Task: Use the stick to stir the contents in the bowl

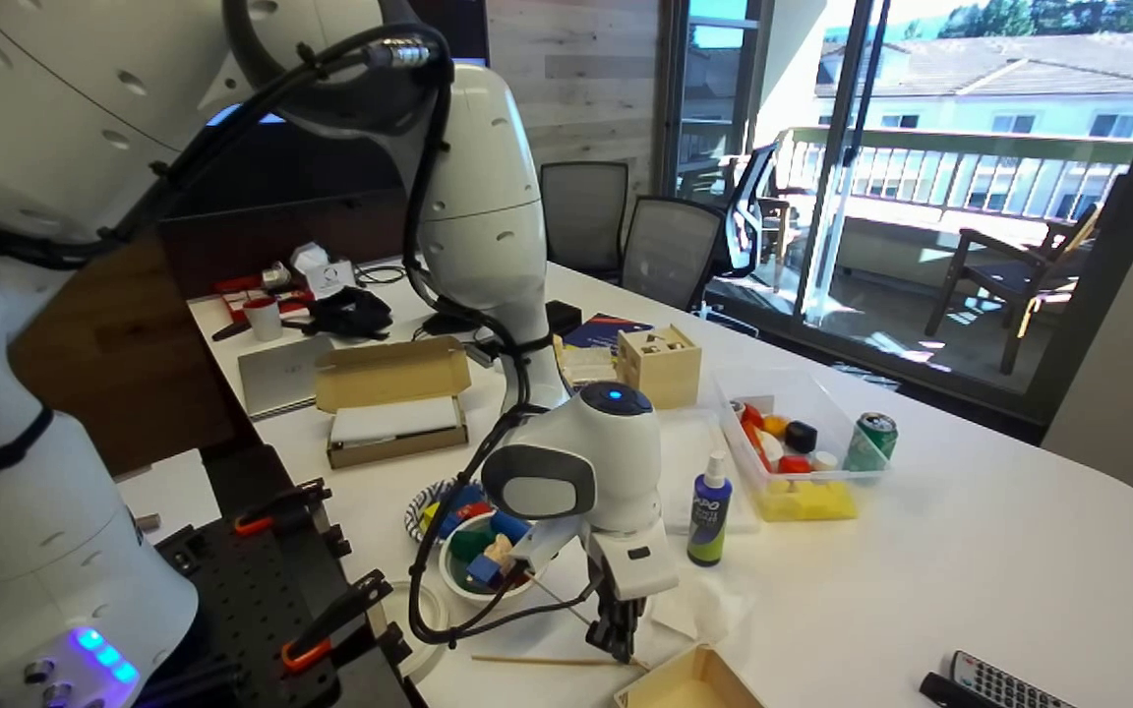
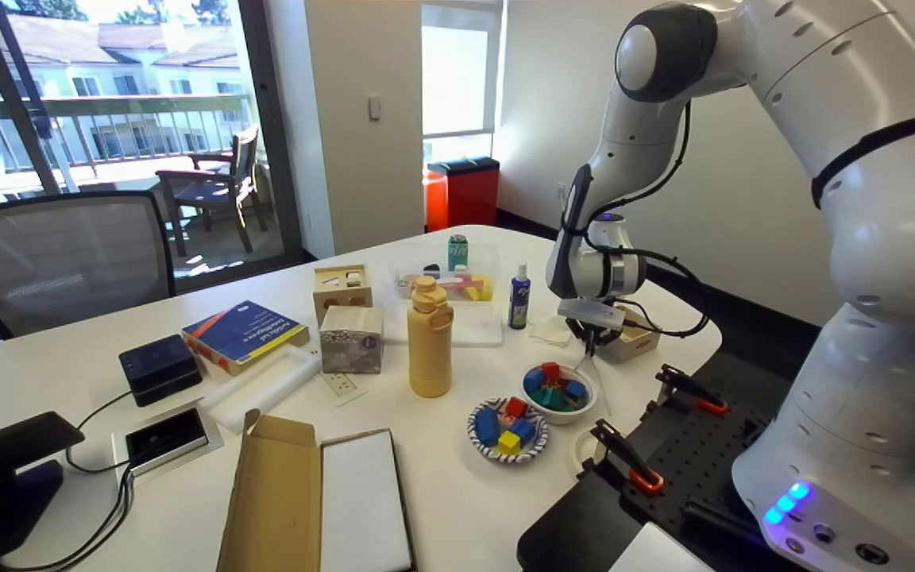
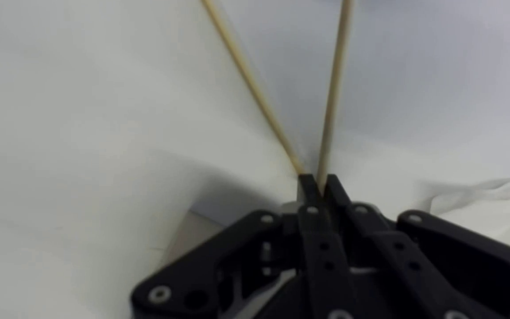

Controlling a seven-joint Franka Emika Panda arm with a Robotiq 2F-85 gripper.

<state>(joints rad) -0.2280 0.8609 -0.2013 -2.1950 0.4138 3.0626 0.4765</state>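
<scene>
The small round white bowl [image 1: 468, 593] stands on the table; in an exterior view the wrist hides part of its near side. It also shows in an exterior view [image 2: 565, 418]. It holds a heap of red, blue and green blocks [image 2: 554, 388]. My gripper [image 1: 616, 639] is low beside the bowl, also seen in an exterior view [image 2: 591, 343]. In the wrist view its fingers [image 3: 318, 182] are shut on a thin wooden stick [image 3: 334, 84]. The stick's far end points towards the bowl's rim; I cannot tell whether it touches the contents. A second stick [image 3: 255, 84] lies on the table [image 1: 542, 660].
A patterned bowl of blocks [image 2: 479, 446] stands close beside the white bowl. A spray bottle [image 1: 709, 513], an open wooden box [image 1: 689, 678] and crumpled tissue [image 2: 550, 332] are near the gripper. A clear bin [image 1: 739, 442], a can [image 1: 871, 441] and a yellow bottle [image 2: 430, 342] stand farther off.
</scene>
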